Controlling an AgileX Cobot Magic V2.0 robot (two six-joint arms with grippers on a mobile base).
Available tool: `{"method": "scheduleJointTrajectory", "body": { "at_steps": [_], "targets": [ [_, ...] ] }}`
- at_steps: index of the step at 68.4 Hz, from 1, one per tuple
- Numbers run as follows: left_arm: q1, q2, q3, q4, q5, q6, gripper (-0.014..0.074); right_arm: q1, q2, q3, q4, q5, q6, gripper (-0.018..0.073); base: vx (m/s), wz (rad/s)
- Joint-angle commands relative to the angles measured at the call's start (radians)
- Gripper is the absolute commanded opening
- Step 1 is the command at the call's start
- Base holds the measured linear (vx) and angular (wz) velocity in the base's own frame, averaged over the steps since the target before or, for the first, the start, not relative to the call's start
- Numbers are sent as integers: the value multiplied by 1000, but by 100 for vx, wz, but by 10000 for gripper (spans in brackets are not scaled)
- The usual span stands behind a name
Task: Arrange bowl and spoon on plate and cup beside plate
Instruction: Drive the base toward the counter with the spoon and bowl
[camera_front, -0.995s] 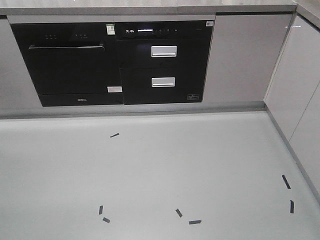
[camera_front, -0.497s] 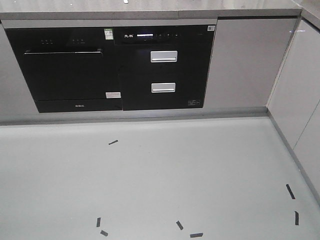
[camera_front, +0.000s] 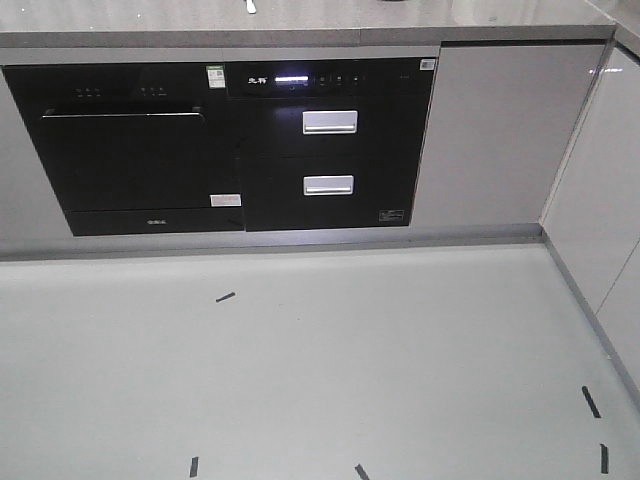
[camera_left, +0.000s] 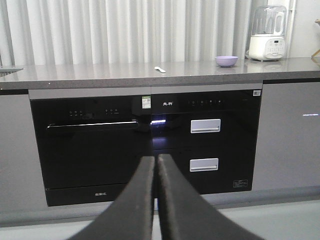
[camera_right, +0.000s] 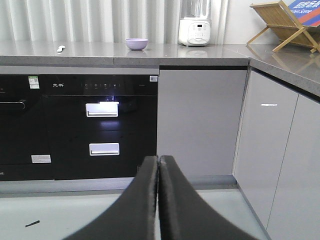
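Left gripper (camera_left: 156, 160), right gripper (camera_right: 158, 160): 2 claws pressed closed, empty, facing cabinets. Bowl (camera_left: 226, 61), spoon (camera_left: 160, 69) well apart on counter (camera_left: 90, 76).

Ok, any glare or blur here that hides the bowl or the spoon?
Left wrist view: bowl and spoon sharp against bright curtains; left end effector dark. Right wrist view: glare on upper drawer handle. Front view: washed out, countertop barely in frame.

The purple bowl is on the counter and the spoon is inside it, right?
No. The bowl is on the counter, but the spoon lies on the counter too, apart from the bowl, as the left wrist view shows.
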Motion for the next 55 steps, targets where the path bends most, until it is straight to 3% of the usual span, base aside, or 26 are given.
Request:
{"method": "scheduleJointTrajectory", "body": {
  "at_steps": [1, 55],
  "targets": [
    [1, -14, -18, -8, -79, -1, -6, 1, -4, 11, -7, -72, -9, -6, 11, -2],
    [1, -14, -18, -8, -79, -1, -6, 1, -4, 11, -7, -72, -9, -6, 11, -2]
  ]
}}
